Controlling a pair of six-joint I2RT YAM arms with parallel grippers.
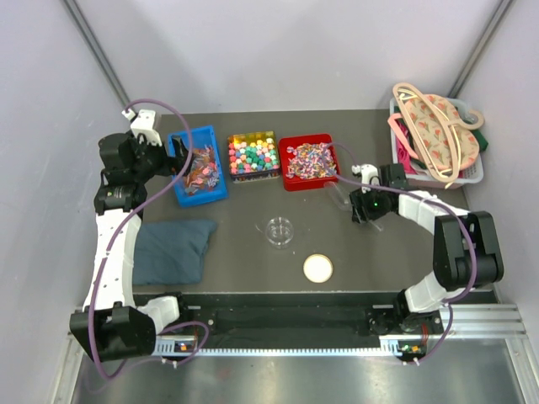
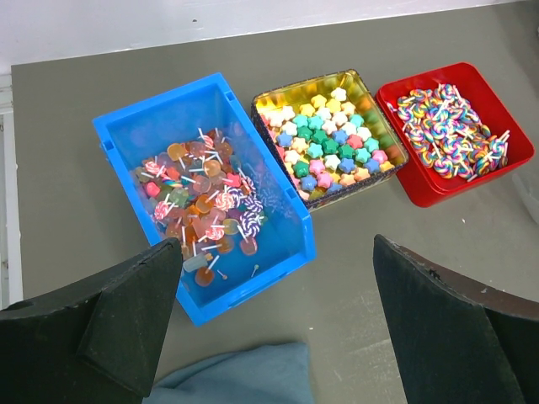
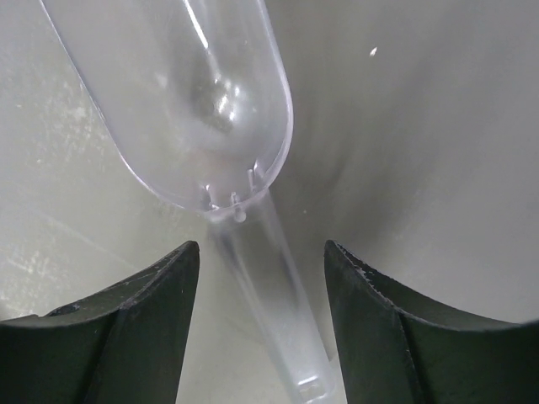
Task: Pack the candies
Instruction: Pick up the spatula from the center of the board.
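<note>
The candies [image 2: 202, 202] sat in three open containers in a row at the far side of the tabletop [image 1: 244, 210]: stick sweets in a blue bin [image 2: 290, 244] on the left, star-shaped multicoloured ones in a dark-rimmed tray [image 2: 278, 147] in the middle, and swirl-striped ones in a red tray [image 2: 518, 147] on the right. The bin and the middle tray were almost touching, and the red tray was just beside them. One clear round dish [image 1: 279, 231] stood nearer the arms, well apart from the row, with bare tabletop between. One round cream lid [image 1: 317, 268] lay near the front edge, just right of the dish. One dark blue cloth [image 1: 173, 251] lay at the left by the front edge. One basket [image 1: 476, 172] piled with hangers [image 1: 438, 139] sat at the far right corner, against the right edge. The left gripper [image 2: 274, 252] was wide open with nothing in it, above the blue bin. The right gripper [image 3: 261, 248] was open, low over the tabletop in front of the red tray, with the handle of one clear scoop [image 3: 194, 101] running between its fingers [image 3: 143, 320]. A gap showed on each side of the handle, and the scoop bowl pointed away from the wrist.
</note>
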